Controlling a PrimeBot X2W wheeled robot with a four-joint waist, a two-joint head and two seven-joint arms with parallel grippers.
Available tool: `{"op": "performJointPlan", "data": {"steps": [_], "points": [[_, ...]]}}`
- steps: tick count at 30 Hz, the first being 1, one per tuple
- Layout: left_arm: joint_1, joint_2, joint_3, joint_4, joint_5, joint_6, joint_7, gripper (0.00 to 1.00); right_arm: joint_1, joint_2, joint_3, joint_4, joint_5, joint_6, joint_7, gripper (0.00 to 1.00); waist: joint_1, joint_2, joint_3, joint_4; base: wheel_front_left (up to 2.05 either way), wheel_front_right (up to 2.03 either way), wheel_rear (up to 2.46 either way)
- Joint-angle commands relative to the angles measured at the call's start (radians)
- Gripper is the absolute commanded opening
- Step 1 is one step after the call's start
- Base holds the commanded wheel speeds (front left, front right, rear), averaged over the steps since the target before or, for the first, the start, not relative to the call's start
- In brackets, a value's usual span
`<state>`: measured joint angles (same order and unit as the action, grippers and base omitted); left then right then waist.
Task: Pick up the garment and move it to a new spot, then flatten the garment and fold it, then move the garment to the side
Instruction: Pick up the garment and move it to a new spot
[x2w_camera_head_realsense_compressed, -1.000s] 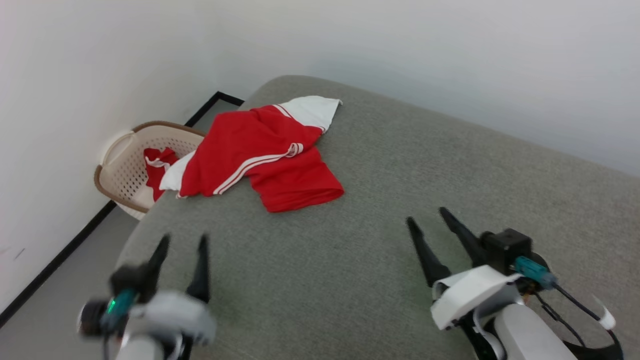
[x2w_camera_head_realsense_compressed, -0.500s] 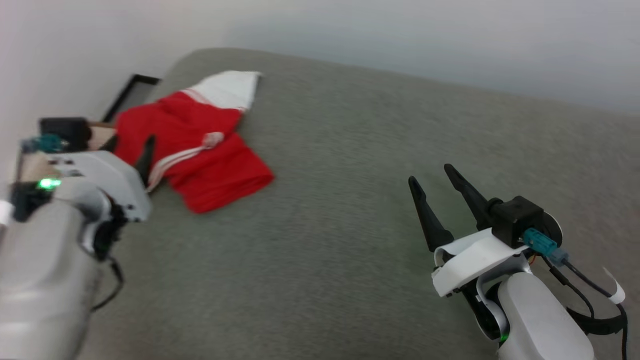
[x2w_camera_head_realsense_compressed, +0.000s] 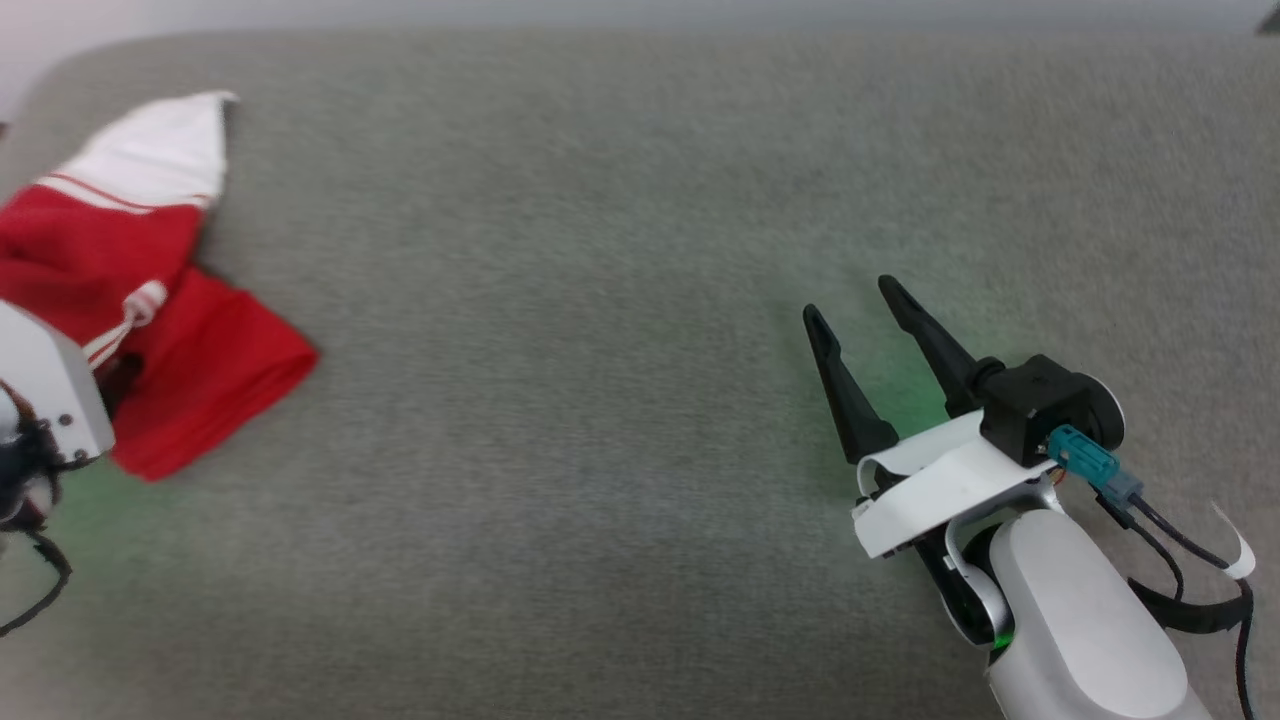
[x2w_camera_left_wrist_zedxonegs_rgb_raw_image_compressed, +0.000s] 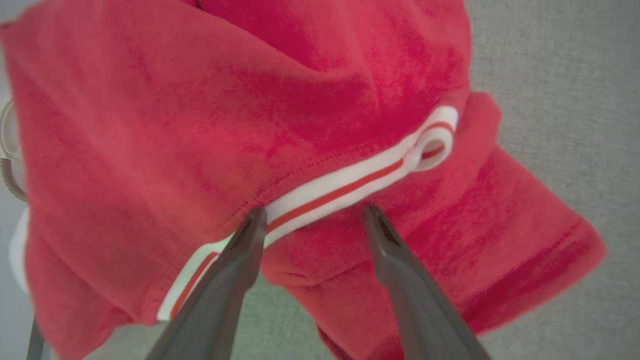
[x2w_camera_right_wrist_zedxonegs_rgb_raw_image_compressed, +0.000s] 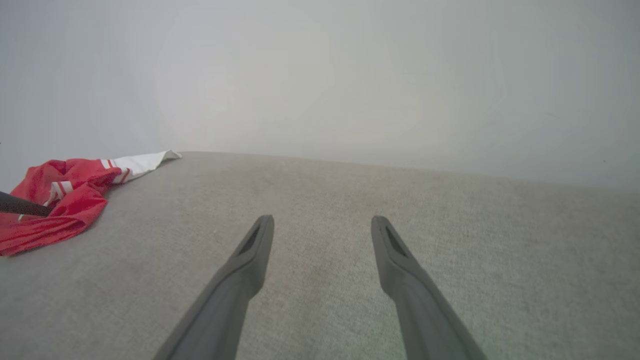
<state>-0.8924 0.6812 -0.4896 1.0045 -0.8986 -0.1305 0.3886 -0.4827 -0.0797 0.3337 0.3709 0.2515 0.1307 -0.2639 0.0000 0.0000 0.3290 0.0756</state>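
Head view: where is the shirt (x2w_camera_head_realsense_compressed: 205, 370) found?

— It is seen crumpled at 9 o'clock on the grey fabric surface (x2w_camera_head_realsense_compressed: 600, 450), with a white sleeve end (x2w_camera_head_realsense_compressed: 160, 150) pointed toward 11 o'clock. Part of it is covered by the pale casing of the left arm (x2w_camera_head_realsense_compressed: 45, 395) at the picture's edge.

How are the left fingers (x2w_camera_left_wrist_zedxonegs_rgb_raw_image_compressed: 235, 270) held?

— In the left wrist view they are spread apart, directly over the red cloth. A white band with a red stripe (x2w_camera_left_wrist_zedxonegs_rgb_raw_image_compressed: 350, 182) is seen running from 8 o'clock toward 2 o'clock just past their tips. Nothing is gripped between them; whether the cloth is touched cannot be told.

And the right fingers (x2w_camera_head_realsense_compressed: 845, 385)?

— They are placed at 4 o'clock in the head view, parted and empty, aimed toward 11 o'clock, well apart from the shirt. In the right wrist view bare grey fabric is shown beneath them, the shirt is set far off at 9 o'clock, and a pale wall (x2w_camera_right_wrist_zedxonegs_rgb_raw_image_compressed: 350, 75) is seen beyond.
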Motion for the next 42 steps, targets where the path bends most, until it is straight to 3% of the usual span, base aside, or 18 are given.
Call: {"op": "performJointPlan", "data": {"steps": [1, 9, 10, 11, 12, 13, 14, 17, 23, 29, 35, 42], "points": [[-0.011, 0.008, -0.005, 0.012, -0.027, 0.001, 0.017, 1.00, -0.014, 0.003, 0.005, -0.010, -0.005, 0.000, 0.000, 1.00, 0.0000, 0.0000, 0.118, -0.108, 0.00, 0.00, 0.00], [0.020, -0.020, -0.067, 0.047, -0.100, 0.000, 0.071, 1.00, -0.016, 0.008, 0.014, -0.034, -0.020, 0.000, -0.001, 1.00, 0.0000, 0.0000, 0.135, -0.121, 0.00, 0.00, 0.00], [0.025, -0.028, -0.075, 0.047, -0.109, 0.000, 0.075, 0.82, -0.017, 0.009, 0.017, -0.035, -0.021, 0.000, -0.001, 1.00, 0.0000, 0.0000, 0.131, -0.119, 0.00, 0.00, 0.00], [0.030, -0.034, -0.083, 0.044, -0.119, 0.000, 0.077, 0.49, -0.018, 0.009, 0.019, -0.036, -0.020, 0.000, -0.001, 1.00, 0.0000, 0.0000, 0.127, -0.117, 0.00, 0.00, 0.00], [0.035, -0.039, -0.087, 0.039, -0.131, -0.002, 0.074, 0.37, -0.018, 0.010, 0.022, -0.037, -0.019, 0.000, -0.001, 1.00, 0.0000, 0.0000, 0.122, -0.115, 0.00, 0.00, 0.00], [0.041, -0.040, -0.090, 0.034, -0.142, -0.002, 0.062, 0.14, -0.019, 0.011, 0.027, -0.039, -0.018, 0.000, -0.001, 1.00, 0.0000, 0.0000, 0.117, -0.112, 0.00, 0.00, 0.00], [0.041, -0.040, -0.091, 0.031, -0.149, -0.002, 0.047, 0.00, -0.020, 0.011, 0.031, -0.041, -0.016, 0.000, -0.001, 1.00, 0.0000, 0.0000, 0.110, -0.109, 0.00, 0.00, 0.00], [0.037, -0.025, -0.101, 0.028, -0.144, -0.002, -0.002, 0.00, -0.014, 0.010, 0.036, -0.041, -0.011, 0.000, 0.000, 1.00, 0.0000, 0.0000, 0.091, -0.101, 0.00, 0.00, 0.00], [0.010, 0.020, -0.122, -0.003, -0.130, -0.002, -0.239, 0.00, 0.042, 0.007, 0.017, -0.039, 0.013, 0.000, -0.001, 1.00, 0.0000, 0.0000, -0.018, -0.064, 0.00, 0.00, 0.00], [-0.007, 0.052, -0.215, -0.116, -0.120, 0.000, -0.362, 0.00, 0.095, 0.006, -0.007, -0.038, 0.041, 0.000, -0.001, 1.00, 0.0000, 0.0000, -0.126, -0.055, 0.00, 0.00, 0.00], [-0.048, 0.072, -0.342, -0.315, -0.143, 0.000, -0.367, 0.00, 0.153, 0.012, -0.061, -0.058, 0.073, 0.000, 0.000, 1.00, 0.0000, 0.0000, -0.187, -0.073, 0.00, 0.00, 0.00], [-0.089, 0.085, -0.469, -0.642, -0.260, 0.000, -0.228, 0.00, 0.212, 0.020, -0.135, -0.102, 0.089, 0.000, -0.001, 1.00, 0.0000, 0.0000, -0.190, -0.149, 0.00, 0.00, 0.00]]}}
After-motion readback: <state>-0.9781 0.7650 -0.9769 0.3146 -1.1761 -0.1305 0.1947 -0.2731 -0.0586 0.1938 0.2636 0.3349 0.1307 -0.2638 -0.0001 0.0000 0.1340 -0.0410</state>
